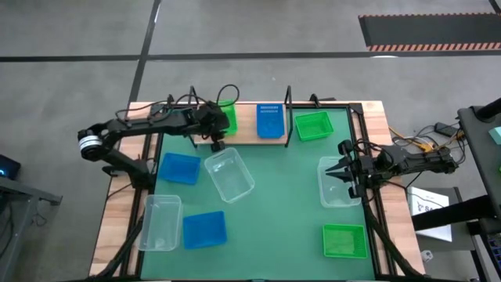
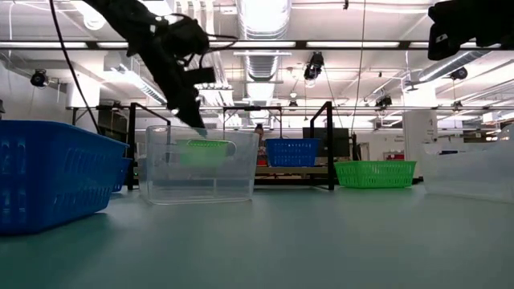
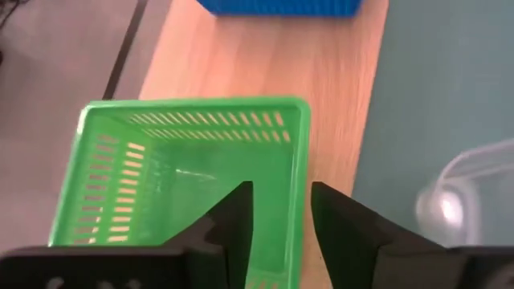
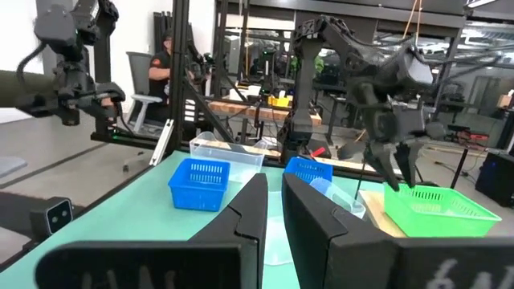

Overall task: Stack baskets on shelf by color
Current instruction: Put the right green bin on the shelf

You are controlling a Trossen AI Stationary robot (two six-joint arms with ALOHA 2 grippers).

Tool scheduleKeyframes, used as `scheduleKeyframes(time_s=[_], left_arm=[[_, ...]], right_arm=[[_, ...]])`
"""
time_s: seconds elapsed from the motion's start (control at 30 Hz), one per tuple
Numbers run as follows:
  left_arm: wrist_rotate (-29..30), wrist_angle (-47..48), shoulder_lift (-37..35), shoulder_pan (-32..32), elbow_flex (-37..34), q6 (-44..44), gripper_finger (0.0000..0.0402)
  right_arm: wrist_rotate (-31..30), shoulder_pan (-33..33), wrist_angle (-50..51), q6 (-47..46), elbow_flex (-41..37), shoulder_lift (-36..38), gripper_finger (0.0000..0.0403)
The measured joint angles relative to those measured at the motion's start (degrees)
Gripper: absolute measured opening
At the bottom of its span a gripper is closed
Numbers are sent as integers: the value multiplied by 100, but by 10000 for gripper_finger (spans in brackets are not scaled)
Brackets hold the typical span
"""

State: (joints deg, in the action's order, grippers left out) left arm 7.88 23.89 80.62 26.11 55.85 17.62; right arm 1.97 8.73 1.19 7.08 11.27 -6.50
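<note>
My left gripper (image 1: pixel 220 130) is at the shelf's left end, open at a green basket (image 3: pixel 185 185), which shows in the high view (image 1: pixel 228 116) on the wooden shelf board (image 1: pixel 246 139). A blue basket (image 1: pixel 270 120) stands at the shelf's right end. A second green basket (image 1: pixel 313 125) sits on the mat, right of the shelf. My right gripper (image 1: pixel 344 178) hangs shut and empty above a clear basket (image 1: pixel 335 188) at the mat's right side, and shows high in the low view (image 2: pixel 470 32). My left gripper is open around the green basket's near wall (image 3: pixel 299 189), the one facing the mat, with one finger (image 3: pixel 234 221) inside the basket and one (image 3: pixel 345 225) outside. The fingers come from above, pointing down. The basket sits about level at the height of the shelf board.
On the green mat lie a clear basket (image 1: pixel 229 174) near the middle, a blue one (image 1: pixel 180 168) at the left, and a clear one (image 1: pixel 160 222) and a blue one (image 1: pixel 204 229) at the near left. A green one (image 1: pixel 344 240) lies near right. Black wire uprights (image 1: pixel 289 110) stand on the shelf.
</note>
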Motion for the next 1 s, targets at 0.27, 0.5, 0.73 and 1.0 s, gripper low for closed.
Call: scheduleKeyframes(time_s=[0.27,0.5,0.73,1.0], left_arm=[[-7,-1706,-162,-407,165,-1159,112],[34,-2270,359,-311,317,-2003,81],[544,-2129,928,-219,431,-2175,37],[1237,-2145,1193,-188,405,-2121,3]], right_arm=[[1,2,3,27,22,0,34],[-1,2,-26,149,24,7,34],[-1,1,-22,326,24,9,34],[-1,2,-20,300,26,9,34]])
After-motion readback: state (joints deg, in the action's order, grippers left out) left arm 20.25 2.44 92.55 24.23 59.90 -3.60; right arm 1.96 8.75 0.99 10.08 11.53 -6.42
